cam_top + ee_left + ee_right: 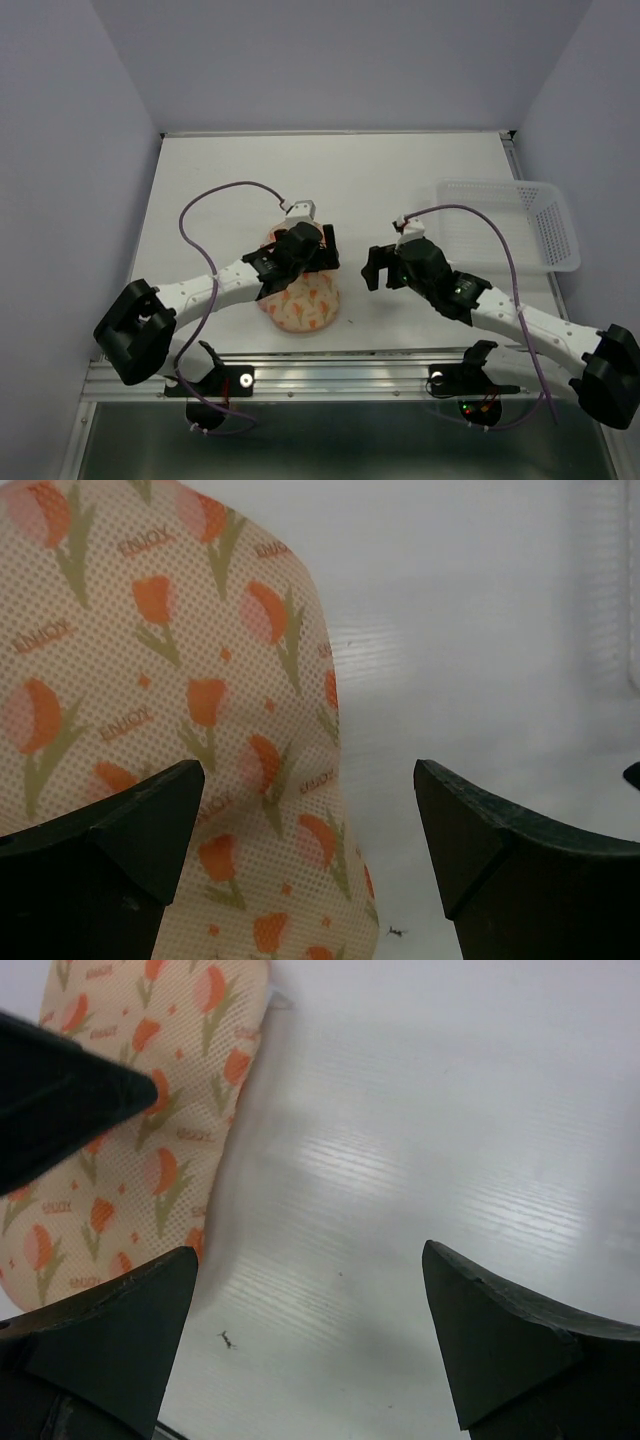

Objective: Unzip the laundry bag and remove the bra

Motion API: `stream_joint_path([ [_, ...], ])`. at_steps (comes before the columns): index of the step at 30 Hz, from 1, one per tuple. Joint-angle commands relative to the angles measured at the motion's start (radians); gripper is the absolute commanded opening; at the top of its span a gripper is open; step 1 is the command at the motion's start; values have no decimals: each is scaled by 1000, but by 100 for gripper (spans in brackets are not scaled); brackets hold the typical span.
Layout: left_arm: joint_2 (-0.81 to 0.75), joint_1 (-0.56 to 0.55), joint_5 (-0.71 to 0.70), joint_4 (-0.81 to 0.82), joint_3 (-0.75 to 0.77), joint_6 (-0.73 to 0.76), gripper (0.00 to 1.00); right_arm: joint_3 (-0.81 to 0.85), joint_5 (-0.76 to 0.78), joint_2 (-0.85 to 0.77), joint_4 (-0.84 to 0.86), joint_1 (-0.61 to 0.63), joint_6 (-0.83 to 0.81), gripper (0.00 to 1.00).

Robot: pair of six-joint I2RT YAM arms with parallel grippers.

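The laundry bag (305, 300) is a peach mesh pouch printed with orange tulips, lying on the white table near the front edge. It fills the left of the left wrist view (170, 700) and the upper left of the right wrist view (130, 1130). My left gripper (320, 250) hangs open just above the bag's right edge (310, 800). My right gripper (372, 268) is open over bare table to the right of the bag (310, 1300). The bra is hidden. The zip does not show.
A clear plastic mesh basket (510, 222) stands at the back right of the table. The table's front rail (330, 375) lies just in front of the bag. A small dark speck (227, 1339) lies on the table beside the bag.
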Motion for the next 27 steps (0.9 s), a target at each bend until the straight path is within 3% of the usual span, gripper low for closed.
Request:
stream_joint_path([
  [1,-11,-113,-135,-59,37,-90,99,-44,119,-92,-25,-29,50,100],
  [9,-64,-275,-139,-66,-63,-289,99,-90,198,-221,-48,-29,78,100],
  [14,-91,-287,-105,-76,-164,-351,99,-91,202,-224,-46,-38,84,100],
  [17,-106,-279,-151,-188,-181,-370,99,-84,187,-213,-46,-38,86,100],
  [23,-206,-108,-240,-320,-190,-323,99,-88,173,-218,-46,-38,84,100],
  [27,-257,52,-257,-276,-153,-149,99,-94,158,-228,-45,-38,83,100],
])
